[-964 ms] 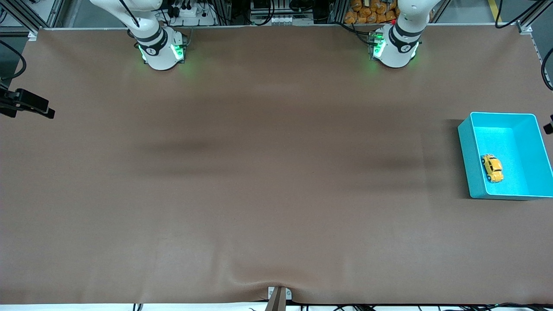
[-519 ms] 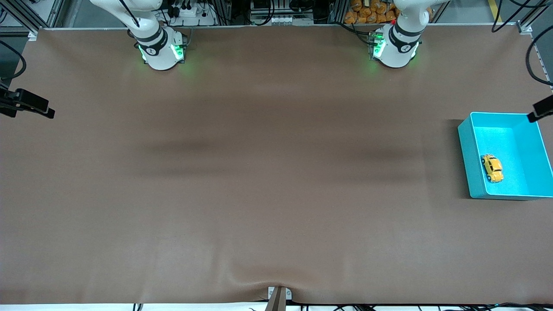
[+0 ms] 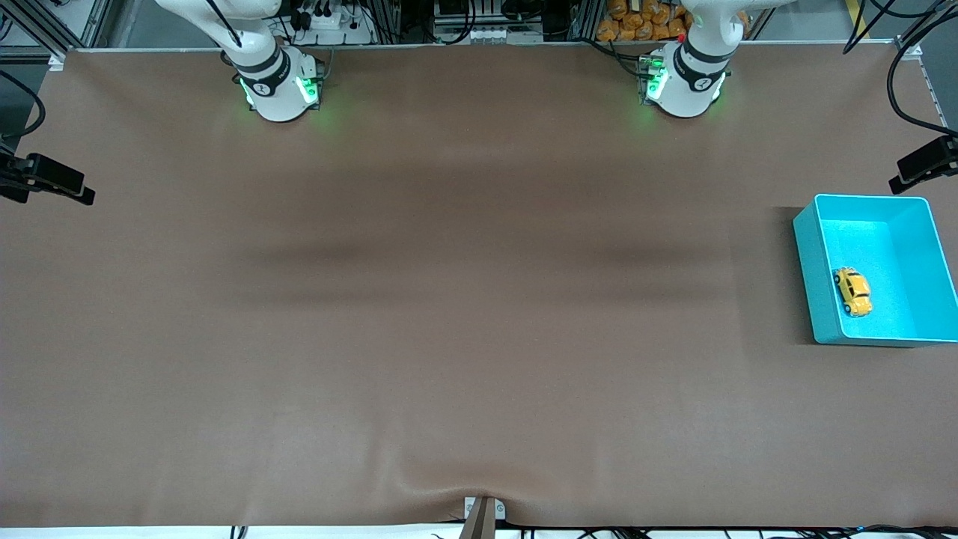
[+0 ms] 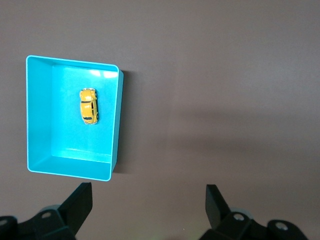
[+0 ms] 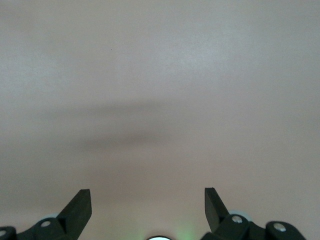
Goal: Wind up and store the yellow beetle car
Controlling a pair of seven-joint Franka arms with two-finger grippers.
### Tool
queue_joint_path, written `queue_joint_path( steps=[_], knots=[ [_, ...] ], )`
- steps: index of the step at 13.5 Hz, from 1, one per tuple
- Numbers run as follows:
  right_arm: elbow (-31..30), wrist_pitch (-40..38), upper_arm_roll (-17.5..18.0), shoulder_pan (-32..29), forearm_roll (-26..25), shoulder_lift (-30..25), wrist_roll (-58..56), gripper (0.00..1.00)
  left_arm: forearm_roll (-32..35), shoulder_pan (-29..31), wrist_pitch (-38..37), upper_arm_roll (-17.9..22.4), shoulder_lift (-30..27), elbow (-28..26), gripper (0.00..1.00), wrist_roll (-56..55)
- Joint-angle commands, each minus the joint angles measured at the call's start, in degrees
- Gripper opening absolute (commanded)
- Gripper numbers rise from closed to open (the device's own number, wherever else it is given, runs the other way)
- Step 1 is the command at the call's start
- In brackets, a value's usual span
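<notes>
With the yellow beetle car [image 3: 852, 291] sitting in the teal bin [image 3: 807, 269] at frame right, left gripper [image 4: 146, 206], fingers apart and empty, is retreating toward the upper left; right gripper [image 5: 147, 206] is waiting, also spread. Storing looks finished.
</notes>
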Motion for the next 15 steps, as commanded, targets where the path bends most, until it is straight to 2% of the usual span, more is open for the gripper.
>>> queue_joint_path(
  steps=[1, 9, 15],
  knots=[
    [0.66, -0.45, 0.41, -0.29, -0.10, -0.59, 0.91, 1.00, -0.06, -0.81, -0.33, 0.42, -1.07, -0.82, 1.00, 0.43],
    [1.98, -2.39, 0.59, -0.03, -0.54, -0.77, 0.83, 1.00, -0.06, -4.24, -2.18, -3.35, -0.98, 0.15, 1.00, -0.88],
    [1.98, -2.56, 0.50, -0.03, -0.98, -0.86, 0.83, 1.00, -0.32, -4.33, -2.97, -3.80, -0.98, 0.06, 1.00, -3.69]
  ],
)
